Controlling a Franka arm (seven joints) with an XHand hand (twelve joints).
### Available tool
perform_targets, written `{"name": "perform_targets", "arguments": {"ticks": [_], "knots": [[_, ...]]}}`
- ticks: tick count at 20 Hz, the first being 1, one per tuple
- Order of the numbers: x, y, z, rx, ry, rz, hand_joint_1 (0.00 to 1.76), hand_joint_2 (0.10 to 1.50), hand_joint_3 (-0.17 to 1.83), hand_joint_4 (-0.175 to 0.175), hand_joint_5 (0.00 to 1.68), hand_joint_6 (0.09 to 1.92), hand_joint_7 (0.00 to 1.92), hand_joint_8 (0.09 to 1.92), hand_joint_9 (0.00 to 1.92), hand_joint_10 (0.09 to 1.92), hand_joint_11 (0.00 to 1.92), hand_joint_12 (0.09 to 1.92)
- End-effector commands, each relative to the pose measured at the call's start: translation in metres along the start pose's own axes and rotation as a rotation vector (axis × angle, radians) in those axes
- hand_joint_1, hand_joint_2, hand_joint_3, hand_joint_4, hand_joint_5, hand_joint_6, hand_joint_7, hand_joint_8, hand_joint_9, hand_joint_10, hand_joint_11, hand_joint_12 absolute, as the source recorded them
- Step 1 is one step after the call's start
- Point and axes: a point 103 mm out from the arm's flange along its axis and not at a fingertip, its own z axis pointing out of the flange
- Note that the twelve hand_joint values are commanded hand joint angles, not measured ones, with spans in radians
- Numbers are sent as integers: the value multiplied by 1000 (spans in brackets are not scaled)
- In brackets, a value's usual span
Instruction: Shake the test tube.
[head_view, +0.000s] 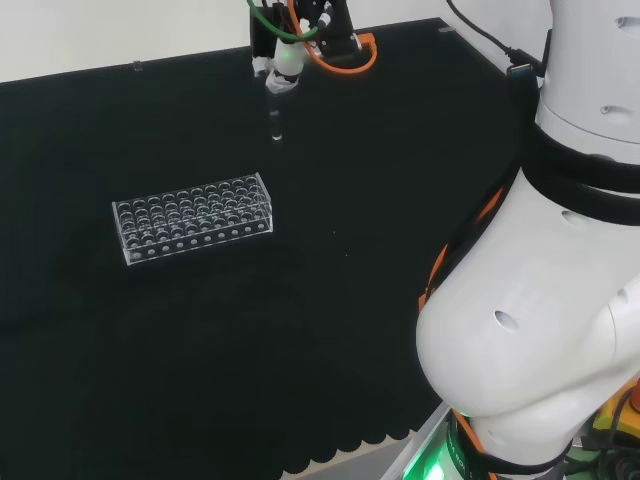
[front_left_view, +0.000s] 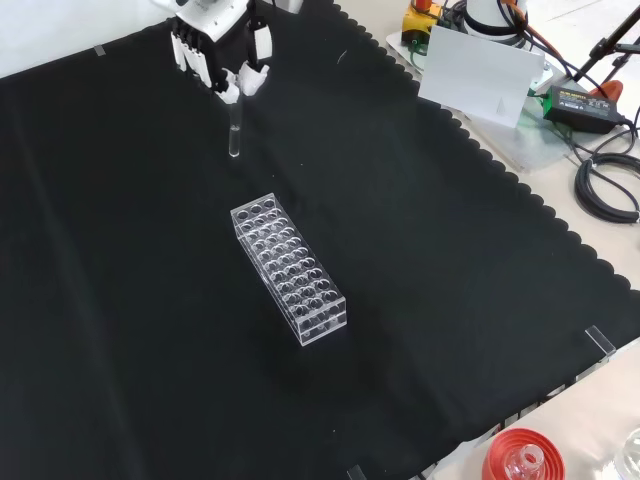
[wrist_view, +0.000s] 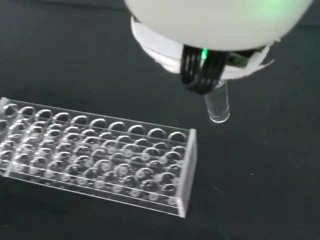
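1. The hand (front_left_view: 222, 50) is up over the far side of the tabletop (front_left_view: 120, 300), fingers pinched on the top of the tube (front_left_view: 234, 135).
2. The tube hangs upright, clear of the cloth.
3. The clear rack (front_left_view: 289, 267) sits apart from it, nearer the camera in the front view.

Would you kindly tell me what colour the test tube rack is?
The test tube rack is clear and colourless, showing best in the front view.
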Motion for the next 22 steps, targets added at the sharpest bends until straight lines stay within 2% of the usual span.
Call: {"name": "perform_targets", "arguments": {"ticks": [1,3,5,8,13,15,18,22], "knots": [[71,21,-7,8,165,-246,1447,476,867,-175,1364,557,1511,572,1351,473,1063,1090],[82,23,-9,7,181,-284,1447,476,868,-175,1364,557,1511,572,1352,473,1062,1090],[83,23,-10,7,180,-287,1447,475,868,-175,1365,556,1512,572,1352,472,1061,1090],[66,19,-6,18,154,-238,1447,474,870,-175,1365,556,1512,571,1353,471,1060,1091],[18,6,8,67,80,-100,1447,473,871,-175,1366,555,1513,571,1354,471,1058,1092],[4,1,11,80,61,-62,1447,473,872,-175,1366,555,1513,571,1354,470,1058,1093],[-6,-4,11,77,59,-35,1447,472,873,-175,1367,555,1514,570,1355,470,1056,1094],[-4,-3,7,62,61,-45,1447,471,874,-175,1367,554,1514,571,1356,469,1055,1095]]}}
